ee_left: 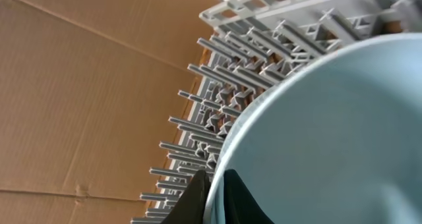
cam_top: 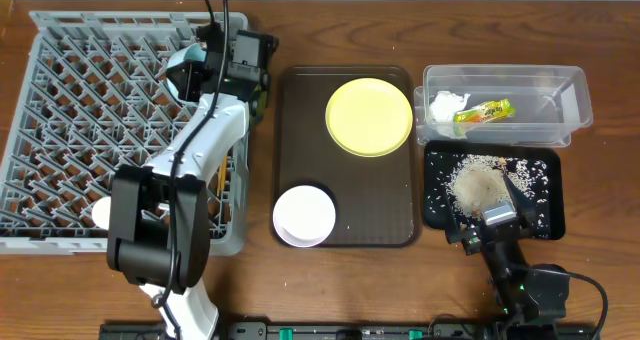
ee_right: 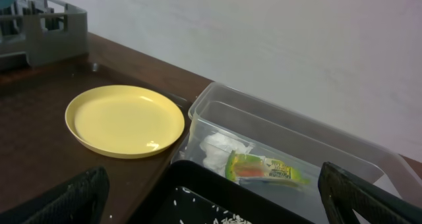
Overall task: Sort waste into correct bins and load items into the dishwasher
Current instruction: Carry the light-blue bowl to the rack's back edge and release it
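My left gripper [cam_top: 188, 77] is shut on the rim of the small light-blue bowl [ee_left: 330, 138] and holds it over the back of the grey dish rack [cam_top: 80, 130]; the left wrist view shows the fingers [ee_left: 214, 201] pinching the rim above the pegs [ee_left: 211, 112]. The yellow plate [cam_top: 368, 117] and the white bowl [cam_top: 304, 216] sit on the dark-brown serving tray [cam_top: 400, 205]. The clear tub [cam_top: 545, 95] holds the napkin [cam_top: 443, 105] and the wrapper [cam_top: 483, 112]. Rice crumbs [cam_top: 480, 180] lie in the black tray [cam_top: 552, 220]. My right gripper [cam_top: 488, 214] is open and empty at that tray's front edge.
A small white cup [cam_top: 100, 212] stands in the rack's front left, and thin wooden chopsticks [cam_top: 219, 180] lie at its right side. In the right wrist view the plate [ee_right: 125, 120], the tub [ee_right: 316, 141] and the black tray [ee_right: 191, 188] lie ahead.
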Robot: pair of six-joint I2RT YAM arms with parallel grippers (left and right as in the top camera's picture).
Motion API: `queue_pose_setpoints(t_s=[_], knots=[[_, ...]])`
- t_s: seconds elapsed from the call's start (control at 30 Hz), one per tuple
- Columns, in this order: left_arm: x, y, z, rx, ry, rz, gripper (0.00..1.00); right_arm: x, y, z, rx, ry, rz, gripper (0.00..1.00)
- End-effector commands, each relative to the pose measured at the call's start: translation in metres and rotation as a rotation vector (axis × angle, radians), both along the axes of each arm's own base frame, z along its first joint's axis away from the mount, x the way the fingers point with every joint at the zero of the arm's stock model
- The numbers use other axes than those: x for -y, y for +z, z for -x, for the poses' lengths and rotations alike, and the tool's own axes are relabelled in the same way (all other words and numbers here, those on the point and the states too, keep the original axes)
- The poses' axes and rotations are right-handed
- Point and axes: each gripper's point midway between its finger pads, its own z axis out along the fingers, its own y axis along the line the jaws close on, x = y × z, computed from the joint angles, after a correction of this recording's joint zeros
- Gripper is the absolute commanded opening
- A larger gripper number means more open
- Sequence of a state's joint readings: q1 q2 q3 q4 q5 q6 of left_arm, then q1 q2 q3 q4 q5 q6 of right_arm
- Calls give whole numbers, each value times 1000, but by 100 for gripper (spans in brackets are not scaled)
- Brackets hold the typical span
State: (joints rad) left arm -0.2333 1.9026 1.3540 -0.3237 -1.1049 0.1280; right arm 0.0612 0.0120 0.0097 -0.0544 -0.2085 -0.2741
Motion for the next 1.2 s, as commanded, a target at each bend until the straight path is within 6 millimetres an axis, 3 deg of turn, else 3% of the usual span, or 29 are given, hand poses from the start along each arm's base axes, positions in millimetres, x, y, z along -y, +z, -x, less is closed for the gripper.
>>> queue_pose_setpoints(t_s=[0.0, 0.23, 0.4, 0.5, 0.83, 1.17], knots=[[14, -18, -1, -41, -48, 54, 9, 4, -1, -1, 6, -15, 10, 99], [15, -17, 11, -17, -12, 85, 8, 4, -1, -1, 6, -15, 10, 99], [3, 29, 12, 70, 56, -92, 8, 4, -1, -1, 6, -15, 10, 99], [2, 40, 7, 41, 46, -151, 8, 4, -1, -1, 6, -15, 10, 99], [2, 31, 6, 14, 45, -160, 8, 4, -1, -1, 6, -15, 10, 99], [-1, 4, 3, -54, 79, -233, 8, 4, -1, -1, 6, -15, 10, 99]])
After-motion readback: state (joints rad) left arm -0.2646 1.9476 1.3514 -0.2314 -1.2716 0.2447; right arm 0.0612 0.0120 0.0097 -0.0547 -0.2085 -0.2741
